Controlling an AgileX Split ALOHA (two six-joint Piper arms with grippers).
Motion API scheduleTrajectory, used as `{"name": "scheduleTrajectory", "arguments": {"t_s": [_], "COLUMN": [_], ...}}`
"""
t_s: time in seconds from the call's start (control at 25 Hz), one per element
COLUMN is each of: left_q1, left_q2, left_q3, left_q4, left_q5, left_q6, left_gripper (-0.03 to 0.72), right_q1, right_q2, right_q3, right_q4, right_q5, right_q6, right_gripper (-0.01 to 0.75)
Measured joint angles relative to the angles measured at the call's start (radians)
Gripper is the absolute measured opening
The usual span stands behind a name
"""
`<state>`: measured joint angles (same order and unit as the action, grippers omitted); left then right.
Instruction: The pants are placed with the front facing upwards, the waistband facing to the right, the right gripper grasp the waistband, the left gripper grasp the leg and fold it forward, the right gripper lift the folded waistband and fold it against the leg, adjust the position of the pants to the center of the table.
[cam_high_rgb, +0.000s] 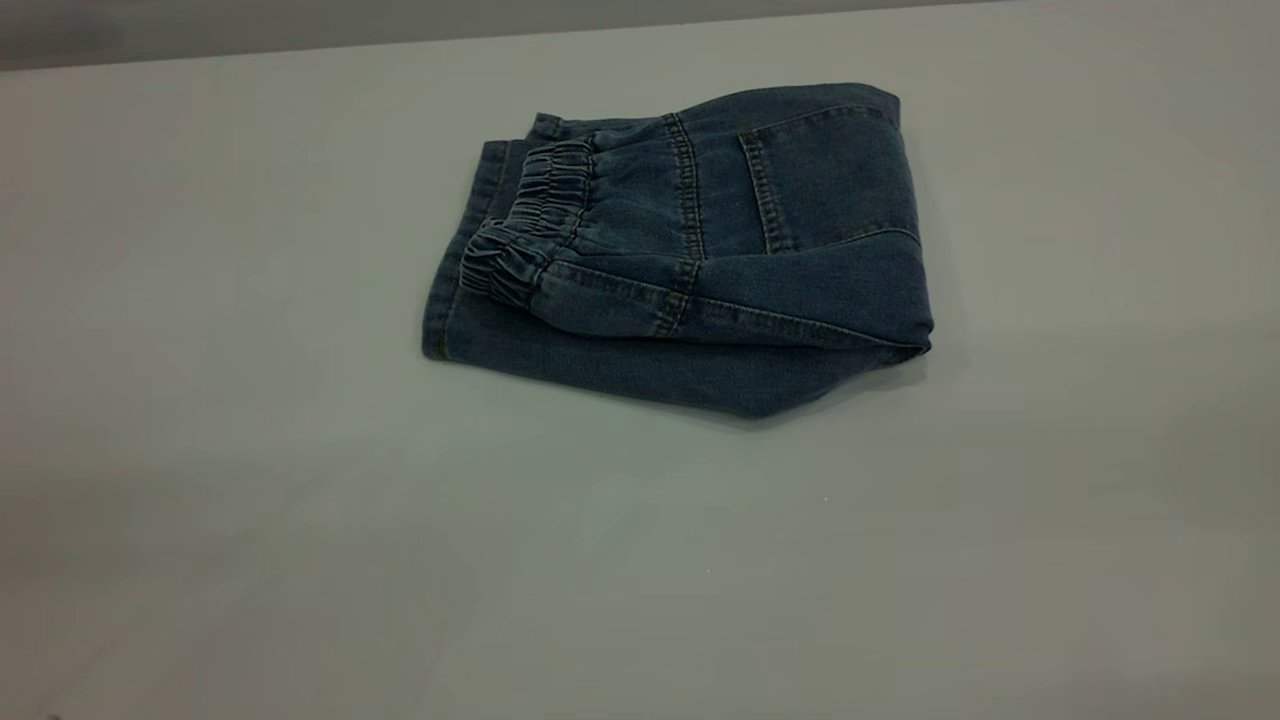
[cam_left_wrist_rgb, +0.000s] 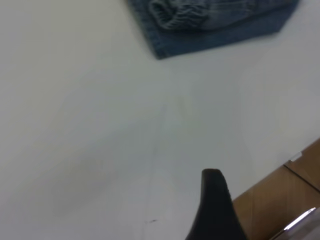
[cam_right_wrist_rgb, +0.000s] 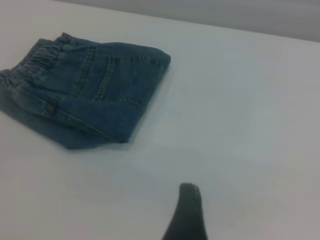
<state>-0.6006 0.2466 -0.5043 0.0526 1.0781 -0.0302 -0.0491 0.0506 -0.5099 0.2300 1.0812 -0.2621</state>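
The pants (cam_high_rgb: 690, 250) lie folded into a compact blue denim bundle on the table (cam_high_rgb: 300, 520), a little behind its middle. The gathered waistband (cam_high_rgb: 530, 225) rests on top at the bundle's left, and a square pocket (cam_high_rgb: 830, 170) faces up at the right. Neither gripper appears in the exterior view. In the left wrist view, a black tip of my left gripper (cam_left_wrist_rgb: 213, 176) hangs over bare table, far from the pants (cam_left_wrist_rgb: 215, 32). The right gripper (cam_right_wrist_rgb: 189, 190) shows likewise as one dark tip, well away from the pants (cam_right_wrist_rgb: 90, 95) and holding nothing.
The table's far edge (cam_high_rgb: 500, 40) runs along the back with a grey wall behind it. In the left wrist view, the table's edge (cam_left_wrist_rgb: 280, 165) is close to my left gripper, with brown wood (cam_left_wrist_rgb: 285, 200) beyond.
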Motion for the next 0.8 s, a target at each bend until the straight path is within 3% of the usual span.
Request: {"name": "scheduleTrajectory", "arguments": {"t_s": [0.48, 0.64, 0.8], "left_q1": [0.013, 0.114, 0.278], "left_q2": [-0.002, -0.039, -0.097], "left_q3": [0.001, 0.001, 0.001], "left_q4": [0.0, 0.0, 0.0], "left_q5": [0.001, 0.002, 0.003], "left_q6": [0.002, 0.001, 0.001], "left_gripper": [0.44, 0.44, 0.44], "right_q1": [0.0, 0.0, 0.022], "right_q2": [0.0, 0.0, 0.0], "right_q3": [0.0, 0.0, 0.0], "right_q4": [0.003, 0.003, 0.003], "right_q5": [0.002, 0.002, 0.002], "right_q6": [-0.001, -0.001, -0.001], "right_gripper": [0.524, 0.524, 0.524]}}
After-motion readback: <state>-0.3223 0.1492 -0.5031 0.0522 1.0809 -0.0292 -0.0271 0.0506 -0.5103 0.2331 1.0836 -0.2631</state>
